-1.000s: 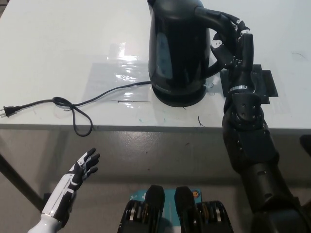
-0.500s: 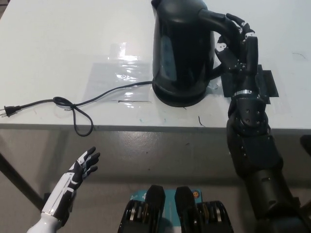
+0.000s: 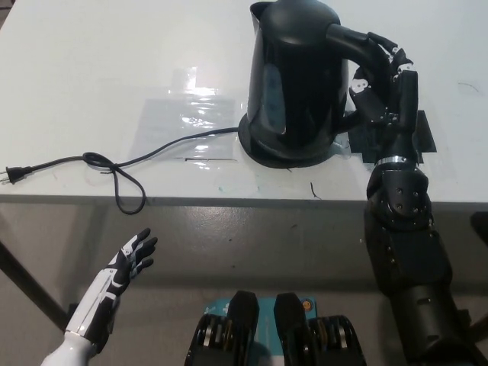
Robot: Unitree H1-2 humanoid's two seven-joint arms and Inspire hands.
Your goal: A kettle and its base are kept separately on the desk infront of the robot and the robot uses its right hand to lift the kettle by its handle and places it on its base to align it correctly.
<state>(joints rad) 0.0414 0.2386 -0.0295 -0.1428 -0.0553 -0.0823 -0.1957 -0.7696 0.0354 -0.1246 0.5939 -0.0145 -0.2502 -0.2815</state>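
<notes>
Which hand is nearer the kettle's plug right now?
Left. The left hand hovers open below the desk edge, near the plug; the right hand grips the kettle handle, far across.

I count one kettle [image 3: 299, 76], black, right against my right hand [image 3: 383, 88]. One round base [image 3: 284, 151] shows under it, just left of that hand. One power cord [image 3: 130, 164] trails off farther left, ending in one plug [image 3: 12, 174]. One black flat patch [image 3: 412, 136] lies on the desk directly under the right hand. One white desk [image 3: 91, 69] carries them all. Two hands in view: the black right one, and one white left hand [image 3: 131, 258] below the desk edge.
</notes>
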